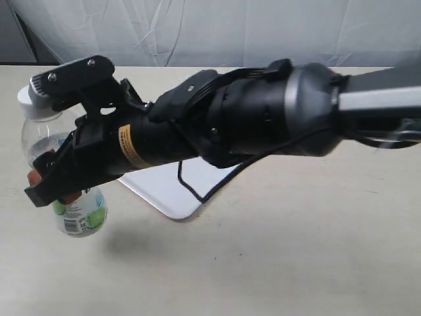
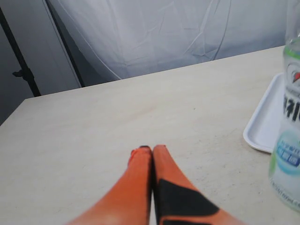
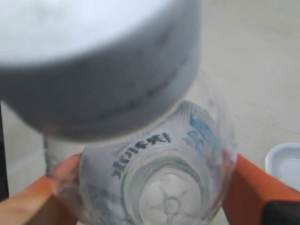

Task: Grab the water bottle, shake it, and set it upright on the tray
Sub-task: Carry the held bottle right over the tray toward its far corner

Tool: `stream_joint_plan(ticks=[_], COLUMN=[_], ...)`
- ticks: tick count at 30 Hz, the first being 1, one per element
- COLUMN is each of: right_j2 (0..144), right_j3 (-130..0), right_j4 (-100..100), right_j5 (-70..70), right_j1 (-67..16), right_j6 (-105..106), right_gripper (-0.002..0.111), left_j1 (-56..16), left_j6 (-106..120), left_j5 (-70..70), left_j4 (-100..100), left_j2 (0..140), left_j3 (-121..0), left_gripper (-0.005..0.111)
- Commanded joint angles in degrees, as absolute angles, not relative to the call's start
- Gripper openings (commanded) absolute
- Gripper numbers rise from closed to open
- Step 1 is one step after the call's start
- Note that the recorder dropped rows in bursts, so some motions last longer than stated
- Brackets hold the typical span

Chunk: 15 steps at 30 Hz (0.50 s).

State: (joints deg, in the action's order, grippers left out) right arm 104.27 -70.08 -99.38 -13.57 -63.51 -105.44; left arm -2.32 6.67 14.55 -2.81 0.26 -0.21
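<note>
My right gripper reaches across to the left side and is shut on the water bottle, holding it by the middle above the table. The bottle tilts slightly, with its white cap up and its lime label low. In the right wrist view the cap looms close, and the clear body sits between the orange fingers. The white tray lies on the table, mostly hidden under the right arm. My left gripper is shut on nothing over bare table; the bottle and tray show beside it.
The big black right arm spans the middle of the exterior view. A white cloth backdrop hangs behind the beige table. A dark stand is beyond the table's far corner in the left wrist view.
</note>
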Motion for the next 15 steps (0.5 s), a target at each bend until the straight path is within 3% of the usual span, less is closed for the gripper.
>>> stream_joint_plan(ticks=[1,5,8,10,13,15], right_j2=[97.50,90.58,86.80,85.39,82.65,81.43], right_j3=[-65.16,-57.21,-52.73,-51.70,-49.94,-50.49], right_j4=[-99.95,-99.95,-87.66,-83.27,-80.01,-75.28], right_j5=[-5.29,11.59,27.25,26.16,8.62,18.99], right_j1=[-63.37,-63.37,-63.37,-63.37,-63.37,-63.37], right_j6=[-106.65,-106.42,-106.29,-99.84,-73.46,-72.51], right_gripper=[-0.001,-0.001,-0.001,-0.001,-0.001,-0.001], left_j1=[-2.34,-2.34,-2.34,-2.34,-2.34,-2.34], left_j6=[6.52,6.52,6.52,6.52,6.52,6.52], left_j5=[14.16,14.16,14.16,14.16,14.16,14.16], left_j4=[-2.54,-2.54,-2.54,-2.54,-2.54,-2.54], left_j2=[0.00,0.00,0.00,0.00,0.00,0.00], left_j3=[0.00,0.00,0.00,0.00,0.00,0.00], left_gripper=[0.000,0.000,0.000,0.000,0.000,0.000])
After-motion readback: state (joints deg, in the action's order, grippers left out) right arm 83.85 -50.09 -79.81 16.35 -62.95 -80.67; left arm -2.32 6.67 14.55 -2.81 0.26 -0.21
